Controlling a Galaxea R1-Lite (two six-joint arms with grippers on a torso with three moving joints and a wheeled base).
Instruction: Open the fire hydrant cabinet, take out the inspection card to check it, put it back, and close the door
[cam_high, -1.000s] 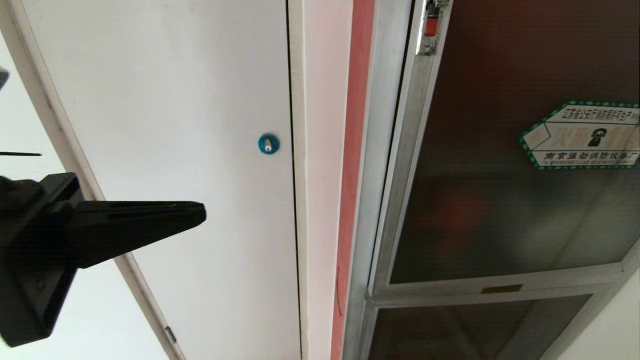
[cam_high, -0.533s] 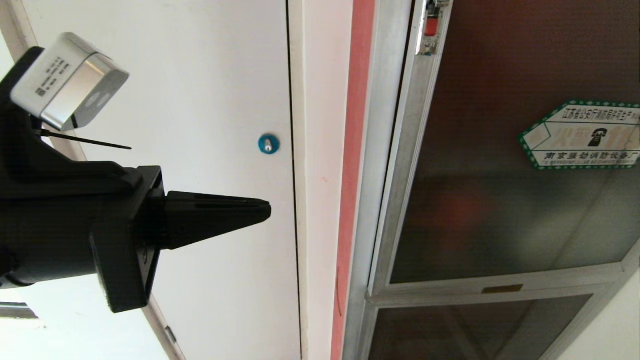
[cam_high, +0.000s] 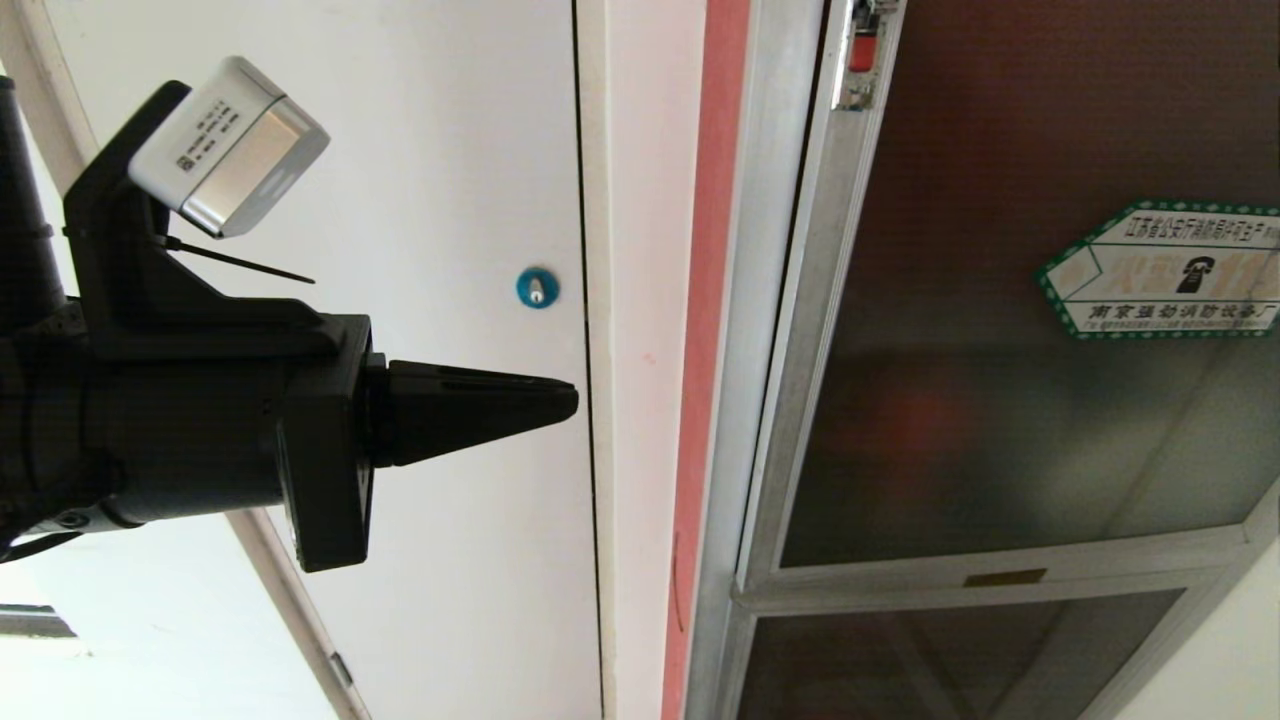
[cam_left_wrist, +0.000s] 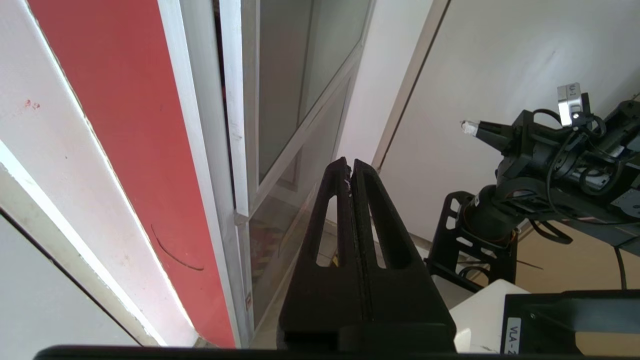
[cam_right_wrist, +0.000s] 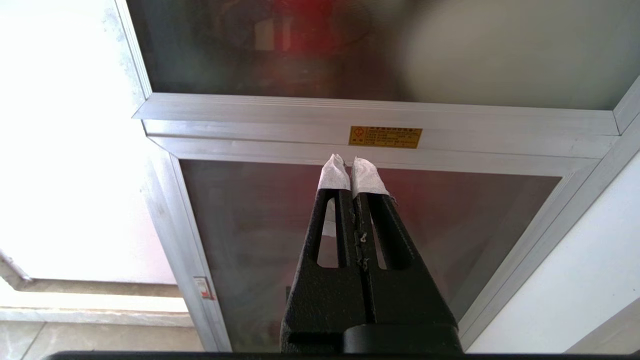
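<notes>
The left gripper (cam_high: 570, 403) is reaching in from the left of the head view, level, with its fingers (cam_left_wrist: 350, 172) pressed together and holding nothing. Its tip is lying over the white door (cam_high: 400, 200), just below the blue lock (cam_high: 537, 287) and just short of that door's edge, well apart from the cabinet (cam_high: 760, 300). The door (cam_high: 1000, 400) of dark glass is sitting in its silver frame, carrying the arrow sticker (cam_high: 1165, 270) near the right edge of the head view. In the left wrist view a narrow dark gap is showing between the door frame and the cabinet post beside the red strip (cam_left_wrist: 130, 125). The card is not visible in any view. The right gripper (cam_right_wrist: 350, 167) is hanging in front of the lower glass door (cam_right_wrist: 250, 225), just below the orange label (cam_right_wrist: 385, 137) on the crossbar, its white-taped fingers (cam_right_wrist: 367, 175) closed together and empty.
</notes>
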